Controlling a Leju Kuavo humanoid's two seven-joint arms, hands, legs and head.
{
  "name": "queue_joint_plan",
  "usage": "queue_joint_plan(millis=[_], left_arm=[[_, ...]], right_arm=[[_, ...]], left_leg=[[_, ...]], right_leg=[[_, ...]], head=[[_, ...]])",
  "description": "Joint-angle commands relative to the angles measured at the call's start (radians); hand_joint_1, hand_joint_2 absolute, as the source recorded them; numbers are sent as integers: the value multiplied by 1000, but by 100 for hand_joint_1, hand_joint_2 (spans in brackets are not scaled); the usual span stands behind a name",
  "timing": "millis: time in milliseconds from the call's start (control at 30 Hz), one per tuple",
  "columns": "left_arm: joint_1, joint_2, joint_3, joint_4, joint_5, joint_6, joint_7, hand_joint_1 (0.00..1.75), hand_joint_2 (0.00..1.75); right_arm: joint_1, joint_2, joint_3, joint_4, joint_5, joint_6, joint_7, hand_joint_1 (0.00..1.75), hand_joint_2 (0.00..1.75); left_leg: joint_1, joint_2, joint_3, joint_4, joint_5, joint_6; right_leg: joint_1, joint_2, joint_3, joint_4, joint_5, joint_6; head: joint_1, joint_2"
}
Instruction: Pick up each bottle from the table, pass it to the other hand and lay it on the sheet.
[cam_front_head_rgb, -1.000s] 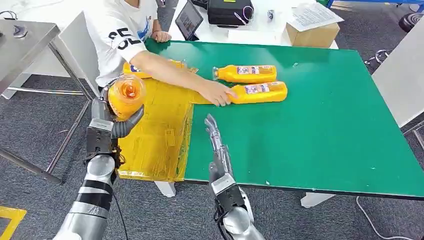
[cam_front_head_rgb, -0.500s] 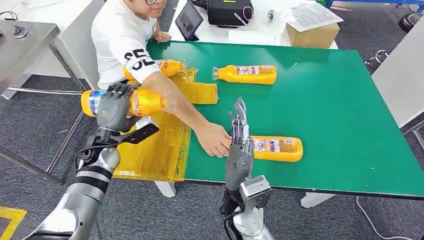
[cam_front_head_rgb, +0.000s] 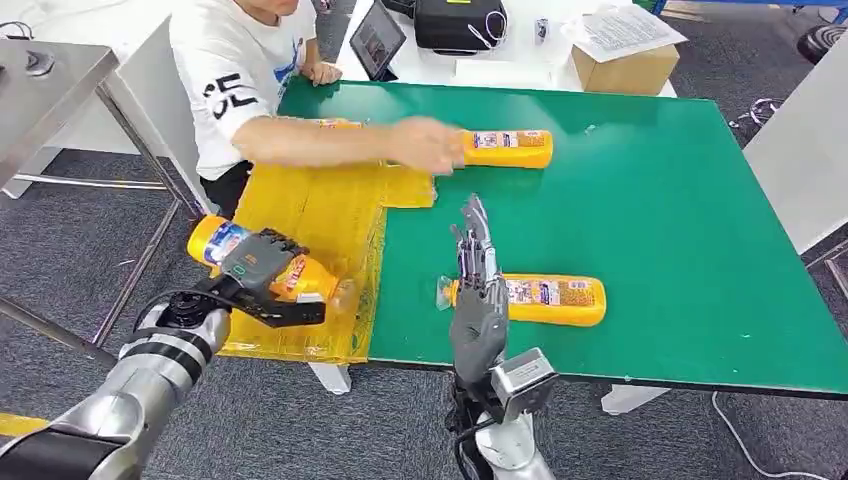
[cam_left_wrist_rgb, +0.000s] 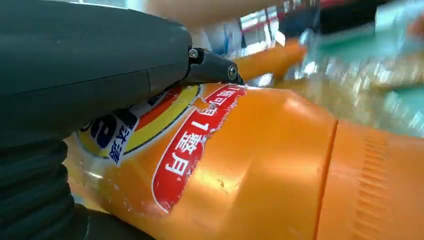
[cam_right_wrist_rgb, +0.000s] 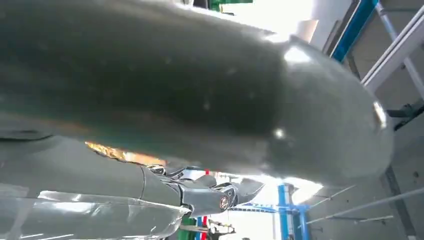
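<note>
My left hand grips an orange bottle lying nearly flat, low over the front left part of the yellow sheet. The left wrist view shows the same bottle up close under a finger. My right hand stands upright with its fingers straight and apart, holding nothing, in front of the cap end of a second bottle lying on the green table. A third bottle lies at the back, its neck under a person's hand. The right hand's grey cover shows in the right wrist view.
A person in a white shirt leans over the table's back left corner, one arm stretched across the sheet. Behind the table are a tablet, a black case and a cardboard box. A metal table stands at the left.
My left hand has come down and forward with its bottle, low over the sheet. The person's hand has left the near bottle and reached to the far one. My right hand has risen and shifted a little.
</note>
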Motion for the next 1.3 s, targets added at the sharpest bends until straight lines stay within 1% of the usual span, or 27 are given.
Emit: queue_joint_plan(millis=[33,67,100,167,200,267,300,333,433,500,533,567,600,633,700,733,767,800,833,967,1067,1100,1133,1167,1200,1300], left_arm=[[-24,45,-37,123,22,-54,-18,175,175],[-24,45,-37,123,22,-54,-18,175,175],[-24,45,-37,123,22,-54,-18,175,175],[-19,37,-23,118,39,-66,-20,175,175],[-15,35,-19,113,44,-68,-25,175,175],[4,26,17,96,95,-96,-59,175,175],[11,24,26,94,112,-111,-73,175,175],[18,24,30,90,120,-120,-81,175,175],[30,21,43,84,145,-147,-97,175,175],[42,12,60,74,172,-157,-101,175,175],[44,9,63,73,178,-159,-103,175,175],[53,3,71,69,193,-168,-109,94,175],[60,-1,78,65,208,-184,-116,7,175],[67,-4,83,59,223,-199,-123,0,175],[86,-2,85,48,257,-246,-141,0,175],[94,-2,84,45,270,-262,-148,0,0],[101,0,83,42,286,-282,-159,0,0],[104,1,83,41,295,-294,-165,0,0],[109,5,78,42,306,-321,-177,0,0],[113,10,74,40,319,-342,-186,0,0],[127,21,59,30,338,-375,-200,0,0],[129,25,54,30,341,-384,-203,0,0],[131,29,51,30,344,-392,-204,0,0],[132,34,43,28,355,-404,-207,0,0],[134,36,42,28,368,-419,-210,0,0],[147,46,50,15,431,-474,-232,0,0]], right_arm=[[-16,-6,-44,60,-9,31,1,0,0],[-16,-6,-44,60,-9,31,1,0,0],[-16,-6,-44,60,-9,31,1,0,0],[-17,-2,-46,69,-7,36,1,0,0],[-17,-1,-46,72,-5,38,1,0,0],[-21,6,-47,86,2,45,1,0,0],[-23,8,-48,96,4,48,1,0,0],[-25,10,-47,107,3,52,1,0,0],[-31,15,-47,127,5,58,1,0,0],[-32,19,-46,139,10,62,1,0,0],[-33,20,-46,143,9,65,1,0,0],[-35,20,-44,153,16,67,1,0,0],[-36,22,-44,158,15,71,1,0,0],[-37,24,-45,166,17,75,1,0,0],[-40,28,-47,182,20,82,1,0,0],[-42,28,-47,187,23,83,1,0,0],[-43,28,-45,191,23,88,1,0,0],[-44,29,-46,193,23,89,1,0,0],[-47,29,-46,200,20,93,1,0,0],[-49,30,-47,205,20,94,1,0,0],[-53,32,-51,216,19,97,1,0,0],[-55,32,-51,220,19,99,1,0,0],[-56,33,-53,225,15,102,1,0,0],[-58,34,-54,228,16,104,1,0,0],[-59,35,-55,231,17,103,1,0,0],[-62,38,-56,245,18,105,1,0,0]], left_leg=[[1,1,4,-1,-1,-1],[1,0,2,-1,-1,-1],[1,1,6,-1,-1,-1],[1,1,4,-1,-1,-1],[2,2,6,-2,-2,-2],[1,0,4,-1,-1,-1],[1,1,6,-1,-1,-2],[0,1,4,-2,-1,-1],[1,2,8,-2,-2,-2],[1,1,5,-2,-1,-1],[1,1,7,-2,-1,-1],[1,1,7,-2,-1,-1],[1,2,8,-2,-1,-1],[1,1,7,-2,-1,-1],[1,2,9,-2,-2,-2],[1,1,8,-3,-1,-1],[1,2,10,-4,-1,-2],[0,1,8,-3,-1,-1],[1,3,11,-4,-2,-2],[0,-3,9,-2,0,-1],[0,-1,13,-3,-1,-2],[0,-2,13,-3,-1,-1],[0,1,15,-4,-1,-2],[0,-2,13,-3,-1,-1],[1,0,15,-4,-1,-2],[0,0,16,-4,-1,-1]], right_leg=[[1,2,4,-1,0,-1],[1,1,3,-1,0,-1],[1,2,6,-2,-1,-2],[1,2,5,-2,0,-1],[1,3,7,-2,0,-2],[0,2,4,-1,0,-1],[1,3,6,-2,0,-2],[0,2,5,-1,0,-1],[1,4,7,-3,0,-2],[1,2,5,-2,0,-1],[1,3,8,-3,0,-1],[0,3,7,-2,0,-1],[1,3,8,-3,0,-1],[0,3,7,-2,0,-1],[1,3,9,-3,0,-2],[0,3,8,-3,0,-1],[1,4,11,-4,0,-2],[0,3,8,-3,0,-1],[1,5,11,-4,0,-2],[0,0,10,-2,-1,-1],[0,3,13,-3,0,-2],[0,2,13,-2,0,-1],[0,4,15,-4,1,-2],[-1,1,14,-2,0,-1],[0,4,16,-4,0,-2],[0,3,17,-3,0,-1]], head=[[0,0],[0,0],[0,0],[0,0],[0,0],[0,0],[0,0],[0,0],[0,0],[0,0],[0,0],[0,0],[0,0],[0,0],[0,0],[0,0],[0,0],[0,0],[0,0],[0,0],[0,0],[0,0],[0,0],[0,0],[0,0],[0,0]])
